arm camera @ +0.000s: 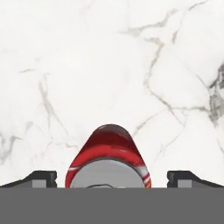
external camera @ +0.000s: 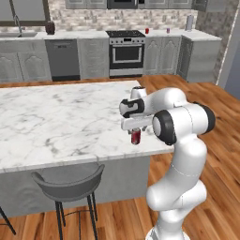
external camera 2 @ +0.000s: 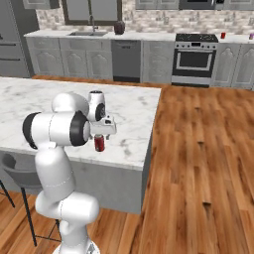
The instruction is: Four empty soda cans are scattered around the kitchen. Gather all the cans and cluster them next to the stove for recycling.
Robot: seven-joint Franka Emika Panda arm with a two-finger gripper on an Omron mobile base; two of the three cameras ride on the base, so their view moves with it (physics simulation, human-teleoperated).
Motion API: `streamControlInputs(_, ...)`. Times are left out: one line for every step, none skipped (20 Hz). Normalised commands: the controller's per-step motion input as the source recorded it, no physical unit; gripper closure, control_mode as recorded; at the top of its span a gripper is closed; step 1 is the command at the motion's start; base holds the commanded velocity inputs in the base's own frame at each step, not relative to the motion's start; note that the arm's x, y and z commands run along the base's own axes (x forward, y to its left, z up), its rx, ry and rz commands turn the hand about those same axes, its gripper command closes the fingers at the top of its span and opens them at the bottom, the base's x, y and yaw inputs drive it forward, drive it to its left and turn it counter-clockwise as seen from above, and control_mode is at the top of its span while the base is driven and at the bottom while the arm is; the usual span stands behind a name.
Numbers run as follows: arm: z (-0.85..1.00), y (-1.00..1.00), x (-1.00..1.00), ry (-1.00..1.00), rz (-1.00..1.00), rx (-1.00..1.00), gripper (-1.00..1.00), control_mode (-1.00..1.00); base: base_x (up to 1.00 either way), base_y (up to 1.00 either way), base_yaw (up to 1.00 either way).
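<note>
Soda can (arm camera: 109, 162) top – cut off by grey band.

Base views flank the arm; hand view looks straight down.

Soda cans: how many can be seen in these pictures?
3. One soda can stands on the island counter, under the open gripper. Two more stand on the back counter, right of the stove. Others may be hidden.
</note>
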Motion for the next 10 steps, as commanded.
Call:
streamControlInputs(-0.08, 0.0, 0.0, 0.0, 0.0, 0.0, -1.0, -1.0, 0.0, 0.0, 0.0)
streamControlInputs(-0.08, 0.0, 0.0, 0.0, 0.0, 0.0, -1.0, -1.0, 0.0, 0.0, 0.0)
streamControlInputs(-0.11, 0.0, 0.0, 0.0, 0.0, 0.0, -1.0, -1.0, 0.0, 0.0, 0.0)
streamControlInputs(-0.14, 0.0, -0.04, 0.01, 0.0, 0.01, -1.0, -1.0, 0.0, 0.0, 0.0)
streamControlInputs(-0.15, 0.0, -0.04, 0.02, 0.0, 0.01, -1.0, -1.0, 0.0, 0.0, 0.0)
streamControlInputs(-0.14, 0.0, -0.03, 0.02, 0.0, 0.02, -1.0, -1.0, 0.0, 0.0, 0.0)
streamControlInputs(-0.15, 0.0, -0.06, 0.03, 0.0, 0.02, -1.0, -1.0, 0.0, 0.0, 0.0)
streamControlInputs(-0.14, -0.01, -0.05, 0.04, 0.0, 0.02, -1.0, -1.0, 0.0, 0.0, 0.0)
streamControlInputs(-0.13, 0.0, -0.03, 0.03, 0.0, 0.02, -1.0, -1.0, 0.0, 0.0, 0.0)
streamControlInputs(-0.13, 0.0, -0.04, 0.02, 0.0, 0.01, -1.0, -1.0, 0.0, 0.0, 0.0)
